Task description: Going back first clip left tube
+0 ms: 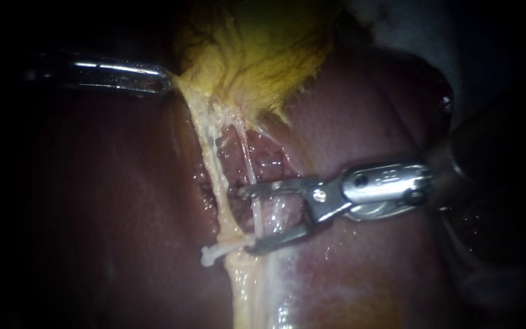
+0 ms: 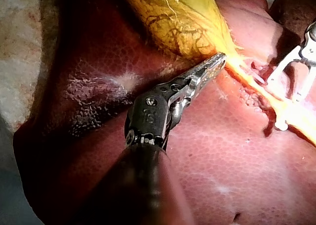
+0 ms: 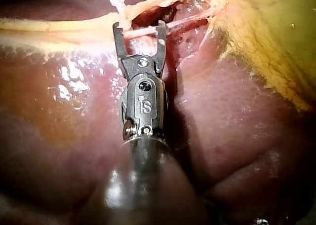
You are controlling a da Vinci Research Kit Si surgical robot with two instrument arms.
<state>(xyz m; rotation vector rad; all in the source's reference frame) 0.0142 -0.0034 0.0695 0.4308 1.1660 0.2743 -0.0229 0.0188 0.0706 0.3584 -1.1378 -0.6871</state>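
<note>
Right instrument (image 1: 247,220) jaws wide open, astride thin tube (image 1: 248,163).

The endoscope sits close over the liver (image 1: 366,122), looking down, with the gallbladder (image 1: 263,55) at the top of its view. The left wrist camera looks from behind along the shaft of the left tool (image 2: 219,61) toward the gallbladder. The right wrist camera looks along the right tool (image 3: 139,30), near the tissue. All three share the tubes (image 1: 214,164) beneath the gallbladder; the left wrist view also catches the right tool.
</note>
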